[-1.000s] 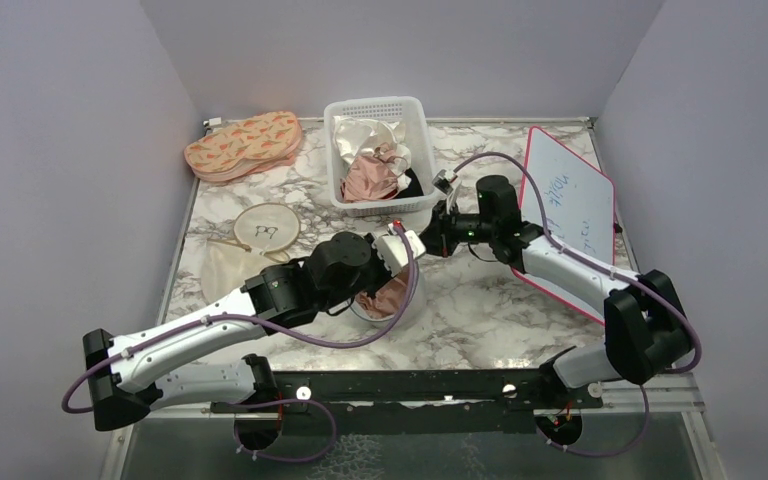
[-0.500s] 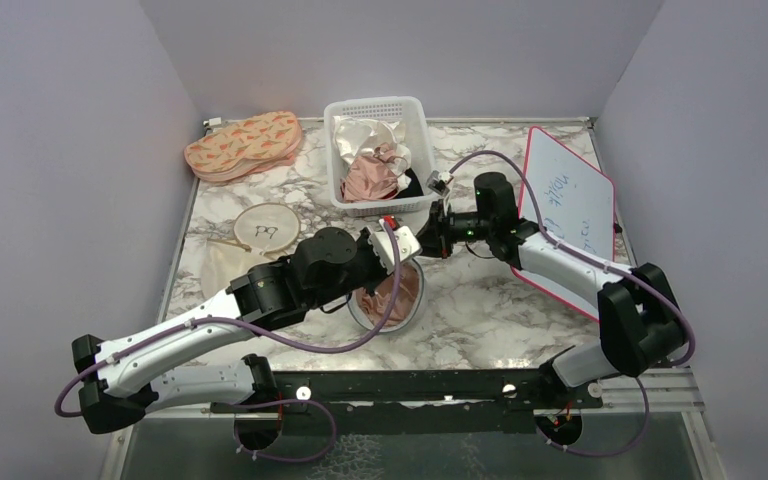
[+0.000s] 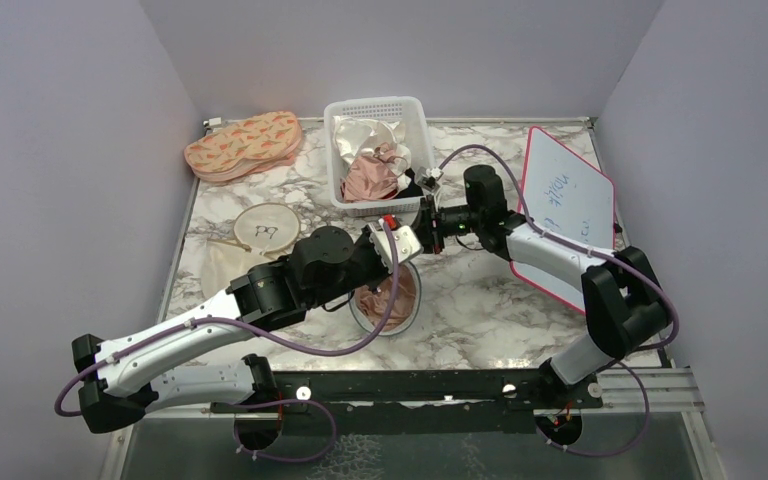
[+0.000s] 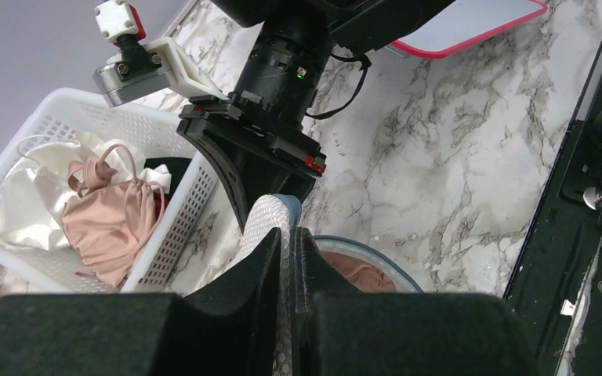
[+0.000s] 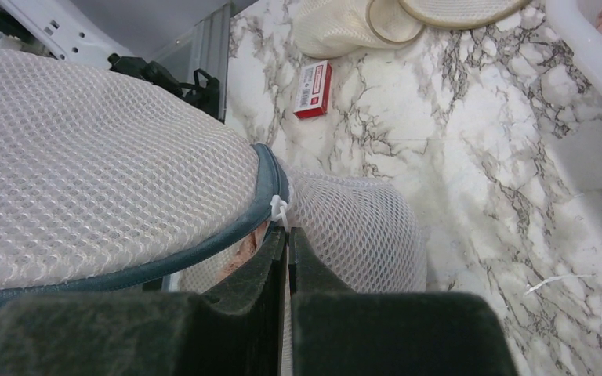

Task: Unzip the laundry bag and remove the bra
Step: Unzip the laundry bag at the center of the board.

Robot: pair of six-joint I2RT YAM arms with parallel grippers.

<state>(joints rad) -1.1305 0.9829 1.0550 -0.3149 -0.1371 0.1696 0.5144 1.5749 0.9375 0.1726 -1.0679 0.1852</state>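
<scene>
At the right gripper's (image 5: pixel 288 235) tip, the laundry bag (image 5: pixel 86 157) is matt white mesh cloth; the table (image 5: pixel 478 180) seems polished marble.

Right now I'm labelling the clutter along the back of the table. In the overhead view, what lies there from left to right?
Peach patterned pouch → white slotted basket with cloths in it → red-edged whiteboard.

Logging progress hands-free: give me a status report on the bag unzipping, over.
Left gripper shut on laundry bag mesh. Right gripper shut on its zip pull. Bra inside, not yet out. White basket close behind, not blocking.
</scene>
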